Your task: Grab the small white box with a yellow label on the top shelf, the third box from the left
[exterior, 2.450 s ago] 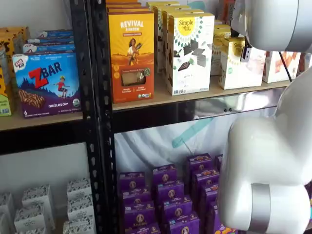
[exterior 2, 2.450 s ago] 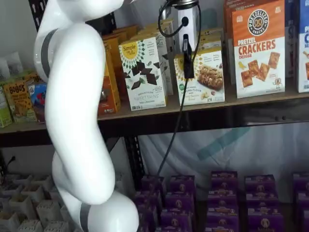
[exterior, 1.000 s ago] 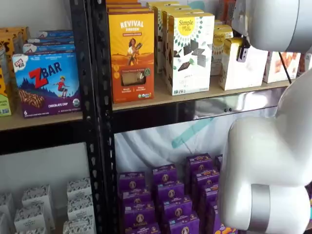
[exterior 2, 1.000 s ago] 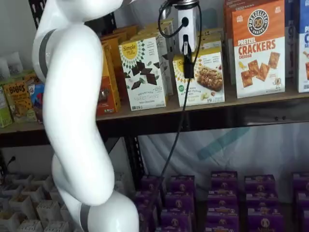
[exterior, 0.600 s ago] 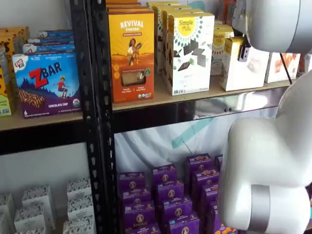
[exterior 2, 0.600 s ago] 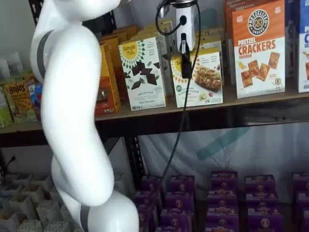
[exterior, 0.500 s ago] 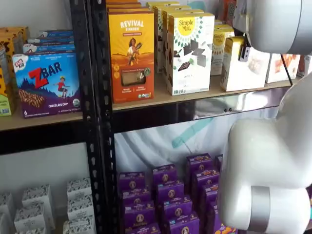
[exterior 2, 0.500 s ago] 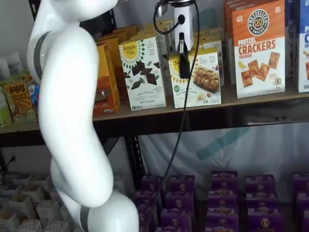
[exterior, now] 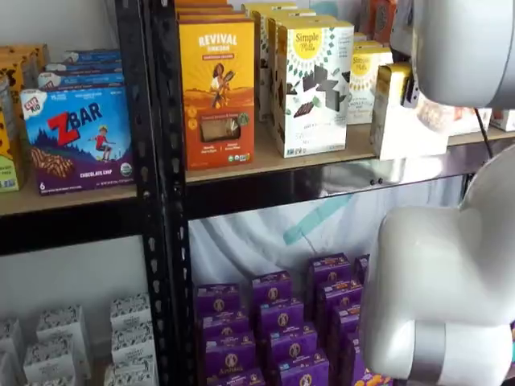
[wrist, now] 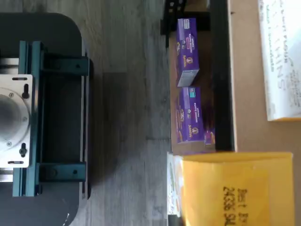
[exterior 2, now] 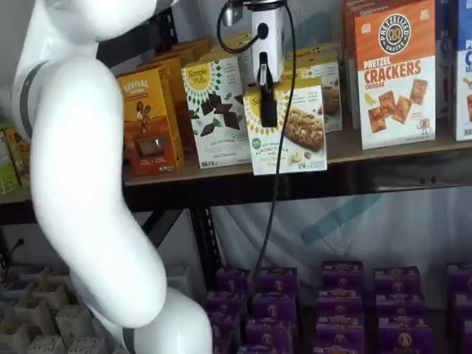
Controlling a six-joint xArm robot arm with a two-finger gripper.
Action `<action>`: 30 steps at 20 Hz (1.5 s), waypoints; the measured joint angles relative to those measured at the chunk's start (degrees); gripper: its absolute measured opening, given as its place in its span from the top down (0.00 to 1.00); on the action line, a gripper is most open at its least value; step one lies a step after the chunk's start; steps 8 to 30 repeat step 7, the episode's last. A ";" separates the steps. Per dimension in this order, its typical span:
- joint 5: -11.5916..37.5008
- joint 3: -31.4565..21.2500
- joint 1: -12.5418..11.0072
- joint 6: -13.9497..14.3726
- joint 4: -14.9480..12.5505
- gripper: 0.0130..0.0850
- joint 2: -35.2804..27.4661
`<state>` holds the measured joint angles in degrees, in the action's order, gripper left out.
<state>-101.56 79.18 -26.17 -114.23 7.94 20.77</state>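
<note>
Looks like the pull-out step: the gripper is clamped on the small white box, which hangs out past the top shelf rail at about 3 to 4 o'clock from the Simple Mills box, so next it just needs backing clear.

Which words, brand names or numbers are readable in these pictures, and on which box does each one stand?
"REVIVAL": orange box.
"Simple Mills": tall white box.
"ZBAR", "CHOCOLATE CHIP": blue box.
"PRETZEL CRACKERS CHEDDAR": orange-and-white box.
"ALMOND FLOUR": the small white box, held in the gripper off the top shelf.
"24336": its yellow panel, wrist view.
Purple boxes: too small to read.
</note>
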 joint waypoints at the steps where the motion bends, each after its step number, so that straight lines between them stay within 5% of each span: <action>1: -0.29 -0.56 -0.03 -0.03 -0.10 0.72 0.69; 7: -1.40 -4.38 -0.51 -0.42 -0.08 0.72 5.12; 30: -1.40 -4.38 -0.51 -0.42 -0.08 0.72 5.12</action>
